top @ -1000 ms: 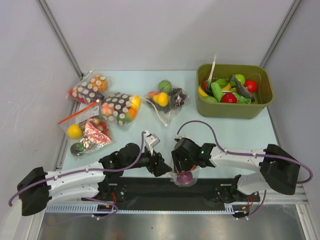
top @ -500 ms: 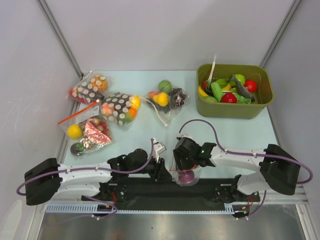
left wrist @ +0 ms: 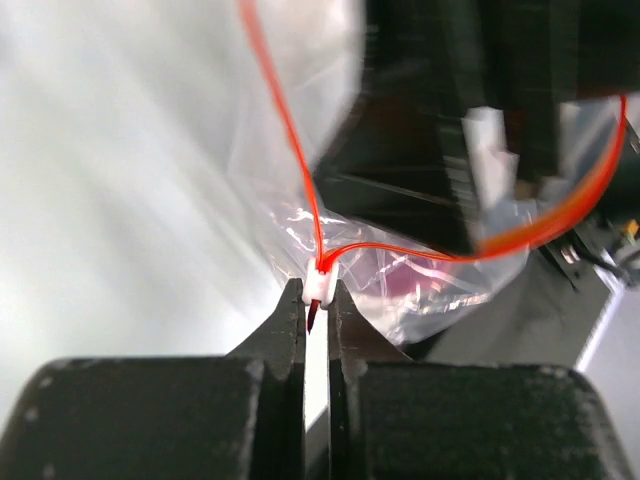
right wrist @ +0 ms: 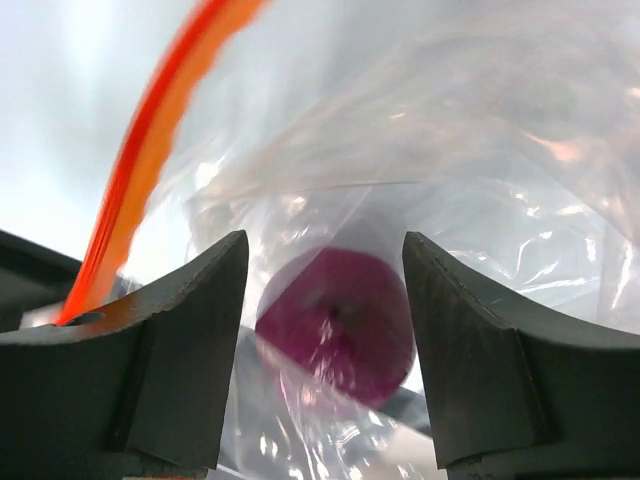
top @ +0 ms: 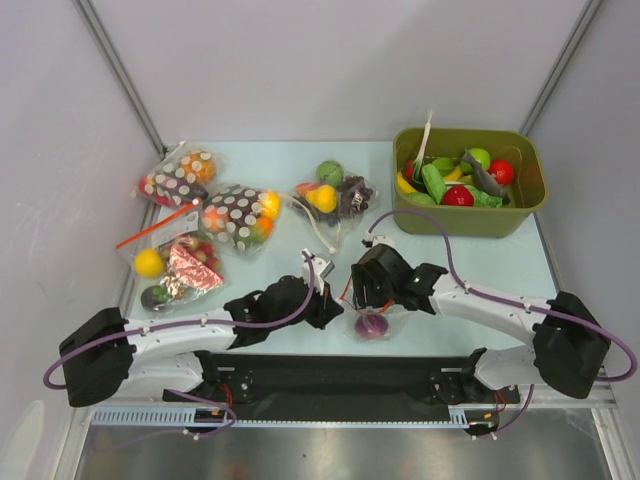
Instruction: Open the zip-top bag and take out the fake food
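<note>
**Slider pinched, bag already open**

The zip-top bag (top: 372,318) lay left of the green bin (top: 460,222) and nearer the arms than it. A round purple piece (top: 371,326) showed through the film, and I could make out no other toy food inside. The left gripper (left wrist: 317,291), on the side of the bag away from the bin, had its fingers pressed together on the small white slider (left wrist: 321,283) of the red-orange zip strip (left wrist: 300,150). The right gripper (right wrist: 322,240), on the bin's side, had its fingers spread wide with the film and the purple piece between them. I couldn't be sure it gripped any plastic.

The step looked like reaching into the open bag for the purple piece. Done well, the right fingers would close on the purple piece to take it out. The left would keep hold of the slider, so the bag neither twisted nor slipped the pinch.

The dotted bags (top: 238,215) lay far left of the bin.
</note>
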`<action>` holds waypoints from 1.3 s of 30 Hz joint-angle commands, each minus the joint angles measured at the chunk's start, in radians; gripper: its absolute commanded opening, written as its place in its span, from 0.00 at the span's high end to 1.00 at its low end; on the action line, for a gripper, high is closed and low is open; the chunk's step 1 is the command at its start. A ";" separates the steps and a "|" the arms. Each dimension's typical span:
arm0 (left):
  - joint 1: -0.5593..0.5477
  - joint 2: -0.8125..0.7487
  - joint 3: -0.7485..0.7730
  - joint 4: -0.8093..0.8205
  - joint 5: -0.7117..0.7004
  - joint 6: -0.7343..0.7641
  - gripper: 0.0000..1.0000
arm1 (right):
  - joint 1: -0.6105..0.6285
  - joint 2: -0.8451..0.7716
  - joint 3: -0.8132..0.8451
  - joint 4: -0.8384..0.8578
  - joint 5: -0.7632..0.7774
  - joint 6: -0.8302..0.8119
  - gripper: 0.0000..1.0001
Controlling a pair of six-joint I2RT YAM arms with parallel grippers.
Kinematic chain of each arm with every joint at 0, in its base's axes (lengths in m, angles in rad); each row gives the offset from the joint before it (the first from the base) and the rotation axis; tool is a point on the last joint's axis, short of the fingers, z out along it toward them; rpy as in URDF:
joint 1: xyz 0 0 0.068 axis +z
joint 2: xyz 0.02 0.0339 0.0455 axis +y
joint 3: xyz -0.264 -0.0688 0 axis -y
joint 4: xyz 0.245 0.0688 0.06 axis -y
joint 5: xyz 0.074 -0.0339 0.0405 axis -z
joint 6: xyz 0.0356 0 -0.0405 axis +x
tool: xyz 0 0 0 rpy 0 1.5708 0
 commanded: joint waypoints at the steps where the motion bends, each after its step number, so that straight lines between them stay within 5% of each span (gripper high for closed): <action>1: 0.025 0.005 0.051 0.000 -0.090 0.037 1.00 | 0.000 -0.070 0.047 -0.016 0.035 -0.030 0.32; 14: 0.023 -0.084 -0.034 0.057 -0.047 0.009 1.00 | 0.097 -0.084 -0.089 -0.044 -0.022 0.074 0.32; 39: -0.026 -0.155 -0.090 0.018 -0.126 0.011 1.00 | 0.301 -0.002 0.012 -0.142 -0.140 0.132 0.18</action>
